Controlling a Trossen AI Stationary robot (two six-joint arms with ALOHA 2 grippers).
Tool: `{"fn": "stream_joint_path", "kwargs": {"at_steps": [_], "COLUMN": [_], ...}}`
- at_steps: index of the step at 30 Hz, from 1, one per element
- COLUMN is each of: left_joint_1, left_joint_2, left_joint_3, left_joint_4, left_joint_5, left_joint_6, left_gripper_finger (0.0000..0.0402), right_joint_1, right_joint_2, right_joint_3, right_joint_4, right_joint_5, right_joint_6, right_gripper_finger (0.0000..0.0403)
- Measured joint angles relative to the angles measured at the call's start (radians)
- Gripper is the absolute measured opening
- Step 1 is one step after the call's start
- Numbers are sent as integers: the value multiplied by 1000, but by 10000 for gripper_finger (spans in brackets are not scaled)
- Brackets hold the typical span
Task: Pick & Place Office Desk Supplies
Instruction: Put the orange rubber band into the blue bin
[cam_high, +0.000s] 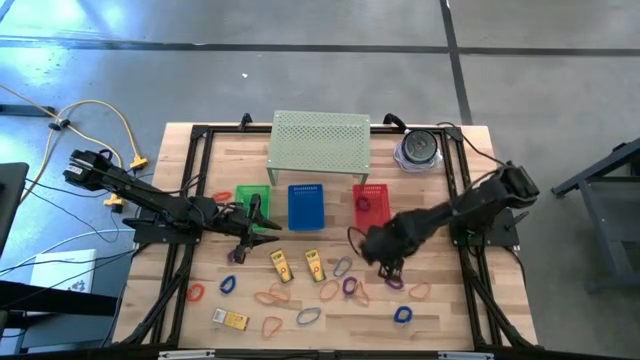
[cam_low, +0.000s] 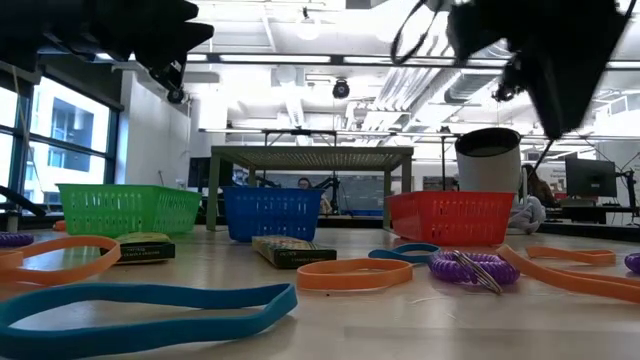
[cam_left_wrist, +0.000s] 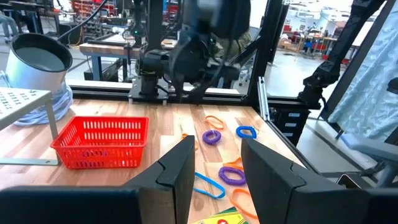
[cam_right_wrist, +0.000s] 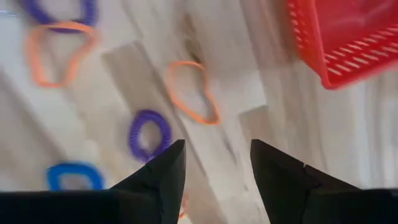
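**Right gripper empty above scattered bands; left gripper idle by green basket**

The rubber bands are judged light, limp and thin; they lie flat on the wood, so a hold should pinch one side of the loop, fingers straddling the strand. The purple coil band looks thicker and easier to catch. The yellow packets appear stiffer, best taken across the short width.

The right gripper hangs over the table with fingers spread, holding nothing. The purple coil band lies just beyond its fingertips, an orange band farther ahead, the red basket beyond and to one side.

The left gripper waits near the green basket, fingers parted, empty.
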Motion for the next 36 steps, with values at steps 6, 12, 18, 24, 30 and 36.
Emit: {"fn": "stream_joint_path", "kwargs": {"at_steps": [6,12,18,24,30,36], "left_joint_1": [0,0,12,34,42,45], "left_joint_2": [0,0,0,0,0,0], "left_joint_3": [0,0,0,0,0,0], "left_joint_4": [0,0,0,0,0,1], "left_joint_5": [0,0,0,0,0,0], "left_joint_6": [0,1,57,57,57,93], "left_gripper_finger": [127,127,127,127,127,127], "right_joint_1": [129,166,129,97,76,73], "right_joint_2": [0,0,0,0,0,0], "right_joint_3": [-87,-156,-224,-280,-346,-367], "right_joint_4": [93,181,281,322,359,426], "right_joint_5": [99,146,129,123,104,94], "right_joint_6": [102,107,62,44,44,41], "right_gripper_finger": [152,136,125,122,122,122]}}
